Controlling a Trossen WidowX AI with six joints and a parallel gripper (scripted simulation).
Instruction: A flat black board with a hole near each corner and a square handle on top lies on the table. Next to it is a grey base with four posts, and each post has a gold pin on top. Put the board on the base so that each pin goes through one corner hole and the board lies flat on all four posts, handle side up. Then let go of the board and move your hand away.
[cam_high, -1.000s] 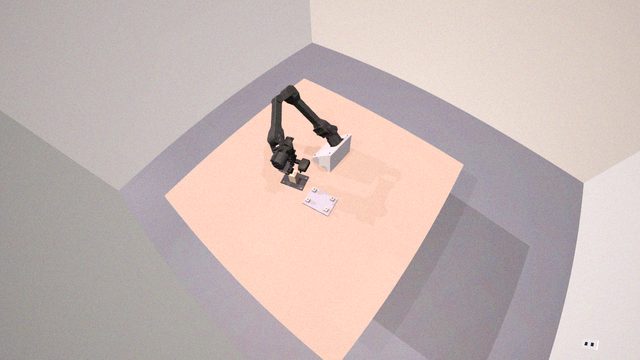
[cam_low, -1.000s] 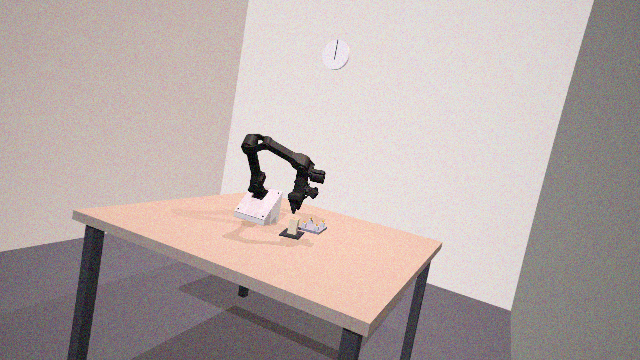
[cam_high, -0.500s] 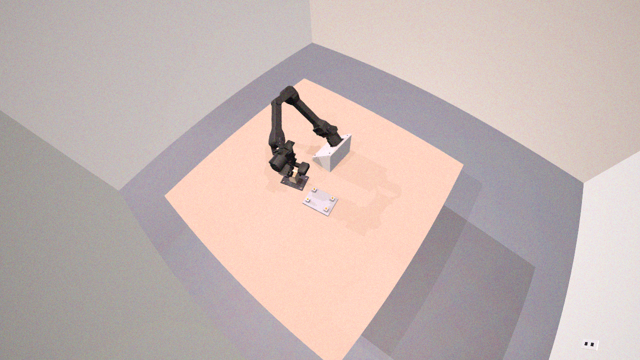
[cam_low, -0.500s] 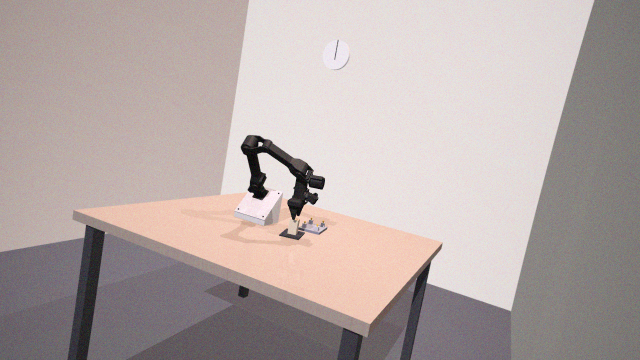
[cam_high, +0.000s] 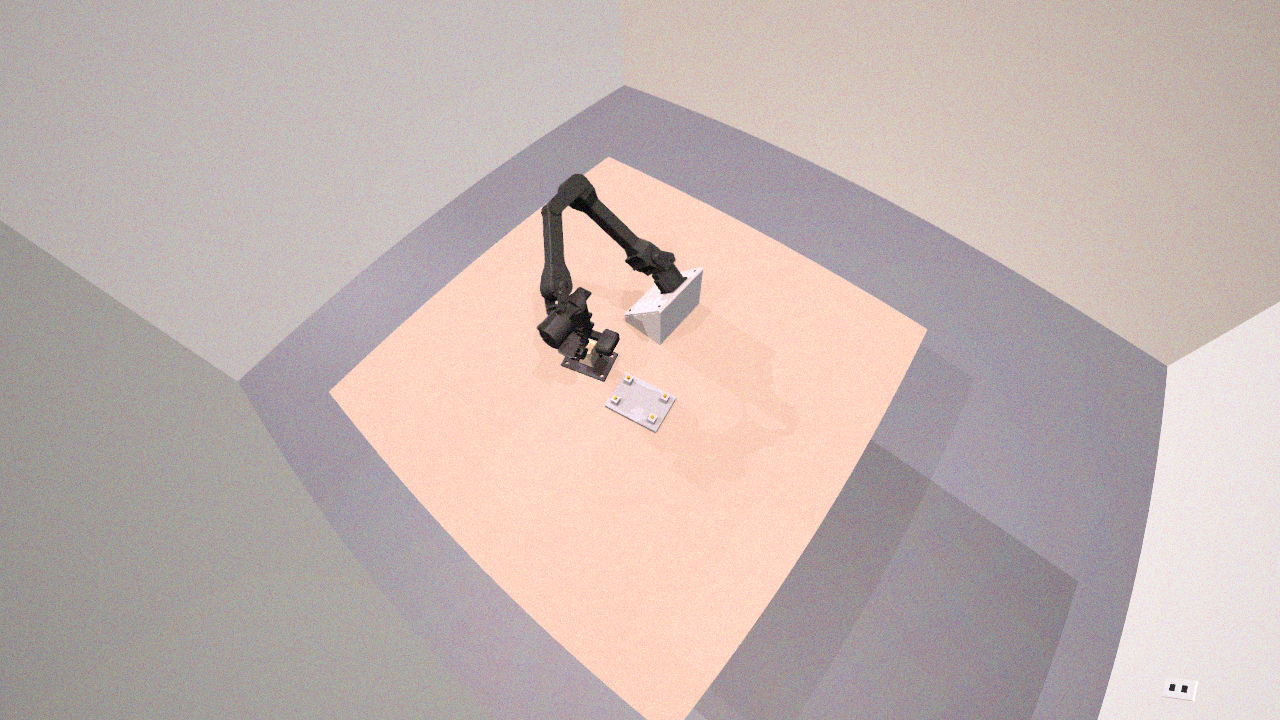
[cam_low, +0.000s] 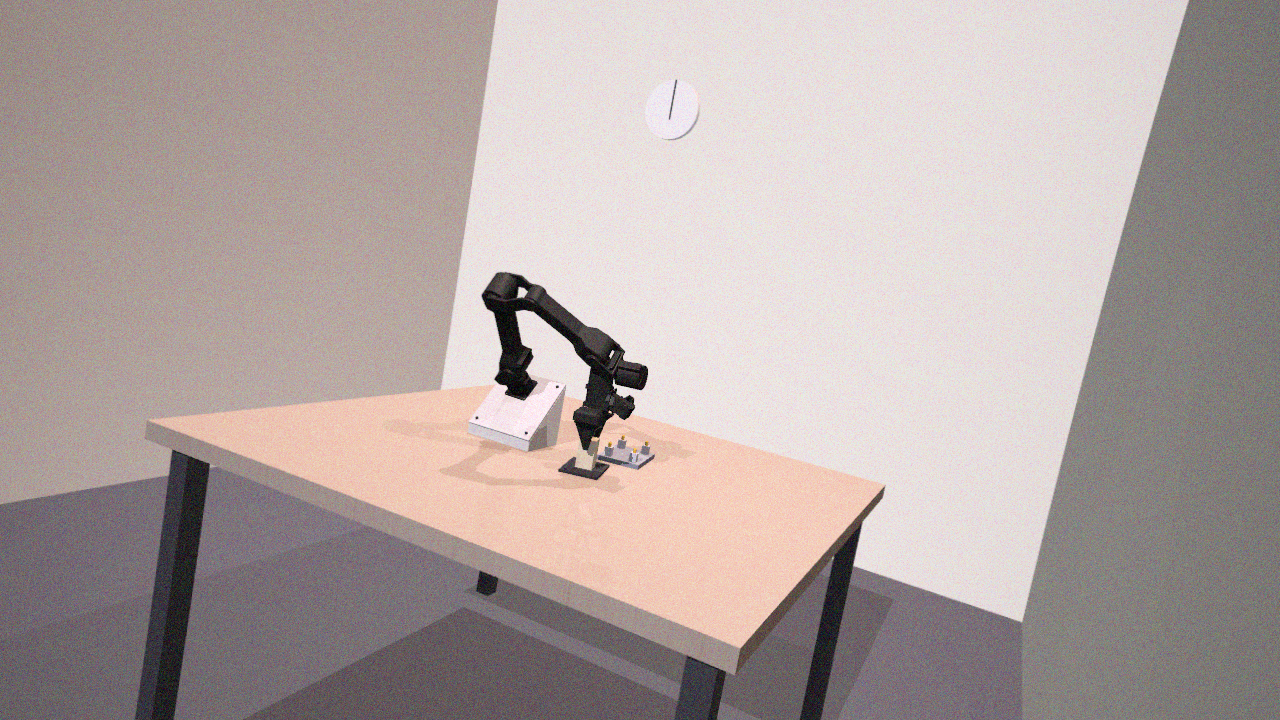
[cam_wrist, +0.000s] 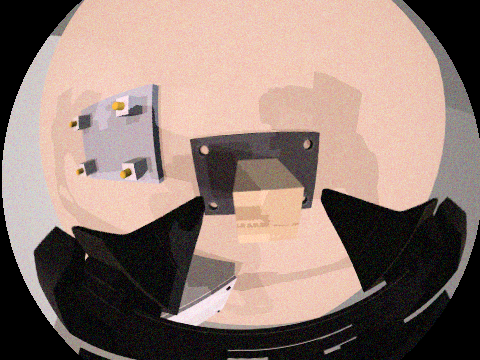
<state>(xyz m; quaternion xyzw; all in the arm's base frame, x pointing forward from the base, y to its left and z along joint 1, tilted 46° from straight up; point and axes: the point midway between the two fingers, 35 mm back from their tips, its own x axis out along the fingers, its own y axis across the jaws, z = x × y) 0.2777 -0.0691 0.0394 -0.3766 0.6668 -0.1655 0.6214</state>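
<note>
Black board (cam_high: 573, 364) (cam_low: 569, 468) (cam_wrist: 220, 170) flat, long edge across the wrist view, tan handle (cam_low: 587, 454) (cam_wrist: 268, 200) upright; claw (cam_low: 588, 446) (cam_wrist: 262, 195) wide open, holding nothing; grey base (cam_high: 640, 405) (cam_low: 632, 462) (cam_wrist: 120, 145) just beside.

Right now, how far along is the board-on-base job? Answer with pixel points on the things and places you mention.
Done: the gripper (cam_low: 588, 446) (cam_wrist: 262, 194) is open, its fingers on either side of the handle (cam_low: 587, 454) (cam_wrist: 268, 202).
In hand: nothing gripped; the black board (cam_high: 578, 365) (cam_low: 567, 468) (cam_wrist: 217, 165) lies on the table beside the grey base (cam_high: 639, 404) (cam_low: 617, 459) (cam_wrist: 117, 140).
Left: grip, lift, fit holes over the bare gold pins (cam_high: 652, 417) (cam_low: 610, 445) (cam_wrist: 118, 105), release, withdraw.
</note>
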